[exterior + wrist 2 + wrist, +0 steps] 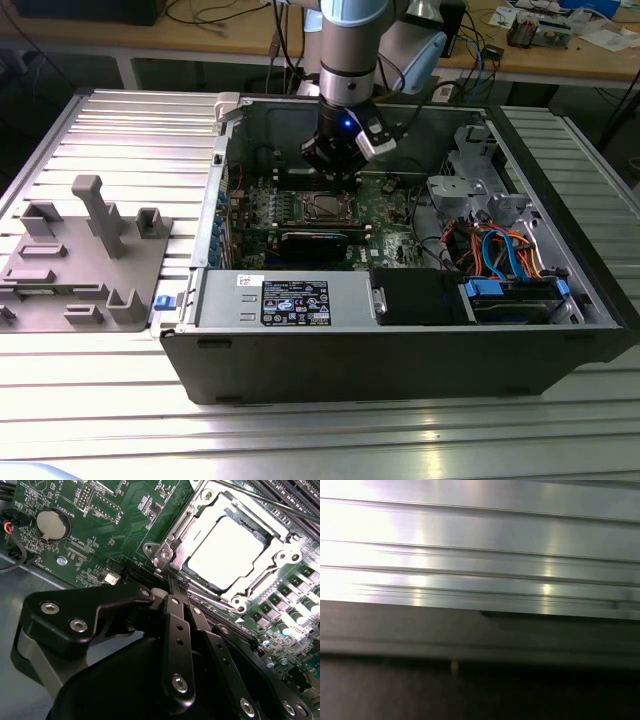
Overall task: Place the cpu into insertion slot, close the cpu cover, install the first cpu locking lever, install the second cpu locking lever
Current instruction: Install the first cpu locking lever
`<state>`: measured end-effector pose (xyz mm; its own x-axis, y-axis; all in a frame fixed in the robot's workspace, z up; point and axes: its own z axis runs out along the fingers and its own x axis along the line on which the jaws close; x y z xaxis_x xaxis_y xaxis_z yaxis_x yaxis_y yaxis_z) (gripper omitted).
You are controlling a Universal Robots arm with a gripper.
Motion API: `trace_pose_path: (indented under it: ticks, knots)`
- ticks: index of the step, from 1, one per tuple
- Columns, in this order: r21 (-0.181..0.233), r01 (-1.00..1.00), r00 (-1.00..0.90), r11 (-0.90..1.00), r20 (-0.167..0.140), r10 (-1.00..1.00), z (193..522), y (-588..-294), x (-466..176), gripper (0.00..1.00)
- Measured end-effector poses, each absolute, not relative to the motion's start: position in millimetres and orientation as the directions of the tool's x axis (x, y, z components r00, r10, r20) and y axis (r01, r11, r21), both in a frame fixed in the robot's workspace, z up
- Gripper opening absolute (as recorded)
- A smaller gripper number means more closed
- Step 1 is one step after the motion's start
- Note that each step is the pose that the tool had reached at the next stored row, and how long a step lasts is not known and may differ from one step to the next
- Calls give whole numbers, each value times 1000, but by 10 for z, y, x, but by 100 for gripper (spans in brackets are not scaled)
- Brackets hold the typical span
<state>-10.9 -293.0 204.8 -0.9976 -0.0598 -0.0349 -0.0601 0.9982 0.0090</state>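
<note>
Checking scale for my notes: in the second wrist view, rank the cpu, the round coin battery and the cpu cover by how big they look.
1. cpu cover
2. cpu
3. coin battery

one cpu (pixel 226 553), one cpu cover (pixel 272 577), one round coin battery (pixel 52 524), one end effector (pixel 172 587)

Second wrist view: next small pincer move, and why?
Probably a short push down at the socket corner: the cpu sits under the closed cpu cover, the shut pincer is tipped at that corner, and one thin lever looks unlatched.
</note>
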Motion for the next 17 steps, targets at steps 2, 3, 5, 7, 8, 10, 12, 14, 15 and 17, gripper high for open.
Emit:
trace_pose_path:
  ticks: [2,3,5,7,8,10,12,14,15,17]
  knots:
    - [9,-60,-998,998,-35,-60,2054,-2929,-109,11]
    - [9,-60,-998,998,-35,-60,2058,-2929,-109,11]
    - [9,-60,-998,998,-35,-60,2067,-2929,-109,11]
    - [9,-60,-998,998,-35,-60,2068,-2937,-109,11]
    - [9,-60,-998,998,-35,-60,2068,-2944,-109,11]
    - [9,-60,-998,998,-35,-60,2068,-2959,-108,11]
    - [9,-60,-998,998,-35,-60,2068,-2976,-107,11]
    - [9,-60,-998,998,-34,-60,2064,-2982,-103,11]
    - [7,-60,-998,998,-33,-60,2059,-2983,-99,11]
    - [4,-60,-998,998,-32,-60,2047,-2983,-90,11]
